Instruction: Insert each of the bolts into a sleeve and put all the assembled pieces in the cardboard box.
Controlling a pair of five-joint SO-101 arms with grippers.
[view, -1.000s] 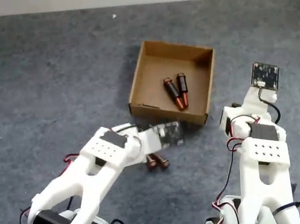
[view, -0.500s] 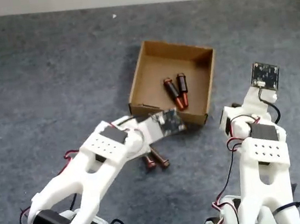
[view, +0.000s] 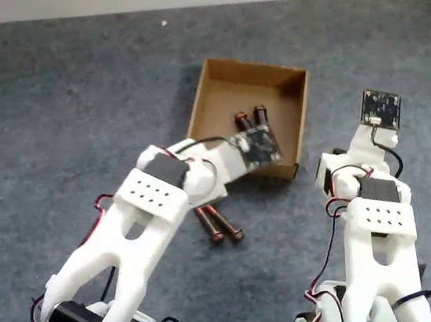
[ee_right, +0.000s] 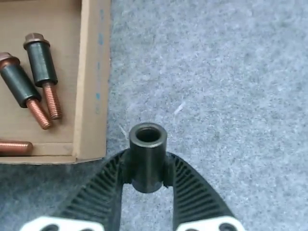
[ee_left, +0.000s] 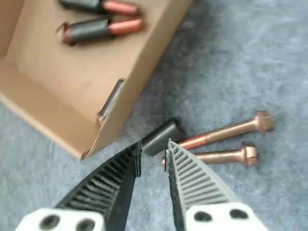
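While clamping a black sleeve (ee_right: 147,144) bore-up in right gripper (ee_right: 147,168) near cardboard box (ee_right: 91,72) | left gripper (ee_left: 154,147): parted, empty, tips near loose black sleeve on worktop (ee_left: 250,57), two bare bolts (ee_left: 221,156) alongside | step: insertion | next: probably grasp bare bolt, align with bore

Your high camera looks steeply down over the surface (view: 50,111); both wrist cameras peer close along their fingers (ee_left: 115,183); all three views share the cardboard box (view: 279,101).

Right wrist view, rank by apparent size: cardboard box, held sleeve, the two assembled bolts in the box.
1. cardboard box, though cropped.
2. held sleeve, but it's nearest the camera, so unsure.
3. two assembled bolts, alike; unranked.
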